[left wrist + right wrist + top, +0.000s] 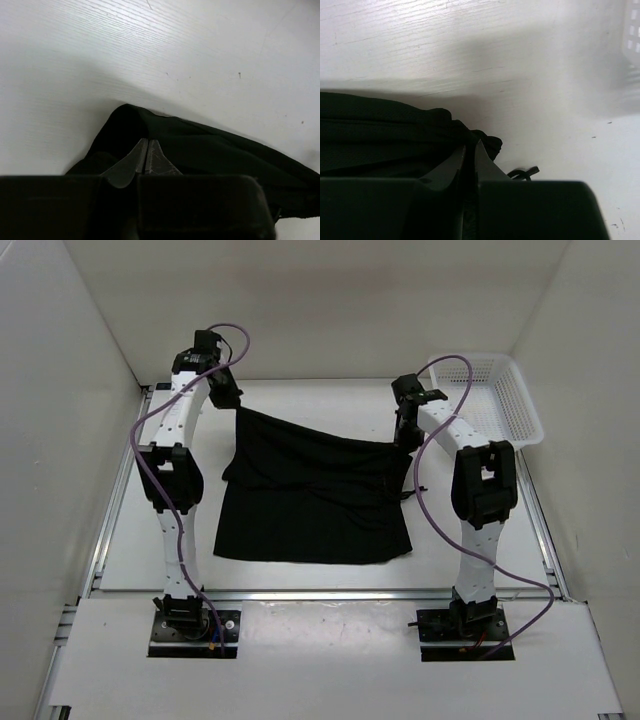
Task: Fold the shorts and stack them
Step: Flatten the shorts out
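Black soft fabric shorts (310, 505) lie spread beside the white plastic basket (527, 412). Our left gripper (146, 150) and right gripper (470, 151) each pinch one corner. We should carry both evenly, keeping the edge taut.

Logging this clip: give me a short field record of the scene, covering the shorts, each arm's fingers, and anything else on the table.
shorts: black, far edge lifted and sagging between the two arms, near part lying on the table
left fingers: shut on the far left corner of the shorts
right fingers: shut on the far right corner of the shorts
basket: white, at the far right of the table, apart from the shorts
fold: not yet completed
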Robot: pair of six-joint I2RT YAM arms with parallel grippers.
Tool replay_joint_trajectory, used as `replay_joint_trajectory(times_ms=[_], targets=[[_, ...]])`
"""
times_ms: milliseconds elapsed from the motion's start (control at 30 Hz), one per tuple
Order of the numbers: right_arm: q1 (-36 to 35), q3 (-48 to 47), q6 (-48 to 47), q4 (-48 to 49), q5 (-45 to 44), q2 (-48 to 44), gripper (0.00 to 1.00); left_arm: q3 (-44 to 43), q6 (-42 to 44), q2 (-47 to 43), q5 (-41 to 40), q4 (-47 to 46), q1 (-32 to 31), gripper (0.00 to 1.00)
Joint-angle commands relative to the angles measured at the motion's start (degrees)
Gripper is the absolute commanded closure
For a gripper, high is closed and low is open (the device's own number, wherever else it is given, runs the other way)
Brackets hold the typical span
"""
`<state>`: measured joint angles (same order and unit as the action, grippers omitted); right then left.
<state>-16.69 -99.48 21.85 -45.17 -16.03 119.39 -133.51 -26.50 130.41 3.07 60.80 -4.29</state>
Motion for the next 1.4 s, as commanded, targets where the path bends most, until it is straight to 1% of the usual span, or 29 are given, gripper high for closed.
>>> replay_joint_trajectory(times_ms=[0, 167, 267, 367, 400, 433, 500, 533, 567, 600, 633, 667, 700, 733, 767, 800, 867, 900, 967, 1033, 1067, 1133, 1167, 1200, 1233, 1267, 1300, 1333, 1367], targets=[[0.6, -0.9, -0.4, -1.5, -2.2, -6.2, 1.00, 1.0, 0.4, -9.5, 1.2, -1.0, 0.8, 0.90], [0.6, 0.3, 0.2, -1.5, -3.3, -10.2, 1.00, 6.2, 1.4, -16.0, -0.8, -1.6, 1.3, 0.90], [0.6, -1.3, 0.2, -1.5, -3.8, -9.9, 1.00, 5.2, 1.5, -15.6, -0.8, -2.3, 1.3, 0.90], [0.6, -6.8, 0.7, -1.5, -5.1, -6.8, 1.00, -2.4, 2.0, -9.5, 0.5, -2.3, 1.8, 0.90], [0.6, -8.4, 0.7, -1.5, -5.8, -5.8, 1.00, -7.2, 2.0, -7.5, 0.5, -2.3, 1.8, 0.90], [0.6, -9.9, 0.7, -1.5, -5.8, -4.9, 1.00, -9.9, 2.0, -3.3, 1.1, -2.9, 1.8, 0.90], [0.6, -14.0, 1.4, 1.4, -6.6, -1.3, 1.00, -15.5, 2.0, 1.1, 1.1, -6.3, 2.4, 0.90], [0.6, -15.7, 1.4, 1.4, -6.6, 0.3, 0.94, -16.9, 1.0, 3.0, 1.1, -8.3, 2.4, 0.90], [0.6, -19.9, 1.4, 1.4, -6.6, 3.3, 0.86, -18.7, 0.4, 7.9, 1.8, -9.7, 2.4, 0.85], [0.6, -22.0, 2.1, -0.5, -5.5, 4.4, 0.74, -21.2, -0.4, 10.6, 2.6, -9.7, 2.4, 0.74], [0.6, -23.4, 2.1, -1.1, -4.6, 5.1, 0.41, -25.1, -1.8, 12.7, 4.1, -9.7, 2.4, 0.36], [0.6, -22.7, 2.1, -1.2, -2.9, 4.3, 0.30, -25.9, -1.8, 14.9, 6.7, -10.3, 2.9, 0.24], [-0.1, -21.5, 2.1, 0.1, -2.9, 3.4, 0.23, -25.9, -2.6, 14.9, 6.8, -10.3, 2.9, 0.16], [-0.1, -20.1, 1.5, 0.7, -3.4, 0.9, 0.21, -23.7, -2.6, 14.0, 6.2, -10.8, 2.9, 0.04], [-0.1, -18.3, 1.4, 1.3, -3.4, -0.6, 0.21, -22.2, -2.6, 11.4, 5.6, -10.8, 2.9, 0.00], [-0.1, -14.6, 1.4, 2.5, -3.4, -2.1, 0.21, -20.8, -2.6, 9.8, 4.9, -10.8, 2.9, 0.00], [-0.1, -11.2, 1.4, 2.5, -4.1, -6.4, 0.21, -15.7, -1.4, 6.3, 4.4, -10.8, 3.6, 0.00], [-0.1, -8.0, 1.4, 3.1, -4.1, -7.8, 0.21, -13.7, -0.6, 2.0, 3.6, -10.8, 4.1, 0.00], [-0.1, -4.7, 1.4, 3.1, -4.1, -12.2, 0.21, -6.3, 0.9, -2.9, 2.3, -10.8, 4.1, 0.00], [-0.1, 1.1, 1.4, 3.1, -4.1, -16.8, 0.24, -0.8, 1.5, -10.8, -0.8, -10.8, 4.1, 0.00], [-0.1, 3.2, 2.0, 3.1, -3.5, -18.3, 0.27, 5.0, 2.1, -13.3, -1.5, -10.0, 4.1, 0.01], [-0.1, 9.8, 2.6, 2.5, -0.5, -22.7, 0.30, 11.8, 2.2, -21.3, -2.0, -8.2, 4.1, 0.04], [-0.1, 12.1, 2.6, 2.5, 0.9, -24.0, 0.34, 20.1, 1.5, -26.8, -2.0, -7.5, 4.1, 0.05], [-0.1, 16.9, 4.3, 2.0, 2.4, -26.5, 0.35, 24.6, 0.7, -29.7, -1.3, -6.6, 4.1, 0.06], [-0.1, 19.6, 5.1, 2.0, 4.2, -27.6, 0.35, 29.5, -0.5, -32.5, -1.3, -6.0, 4.1, 0.07], [-0.1, 22.2, 5.9, 2.0, 8.9, -29.6, 0.35, 39.7, -3.2, -35.2, 0.3, -6.0, 4.1, 0.09], [-0.1, 27.4, 7.3, 2.6, 11.1, -30.6, 0.35, 45.0, -4.5, -39.8, 1.4, -6.0, 4.1, 0.09], [-0.1, 29.8, 8.0, 3.8, 13.3, -31.4, 0.33, 50.0, -5.5, -42.0, 2.6, -6.9, 4.1, 0.09], [0.5, 31.9, 8.6, 4.6, 15.3, -31.9, 0.31, 59.4, -7.1, -43.5, 3.8, -6.9, 3.5, 0.09]])
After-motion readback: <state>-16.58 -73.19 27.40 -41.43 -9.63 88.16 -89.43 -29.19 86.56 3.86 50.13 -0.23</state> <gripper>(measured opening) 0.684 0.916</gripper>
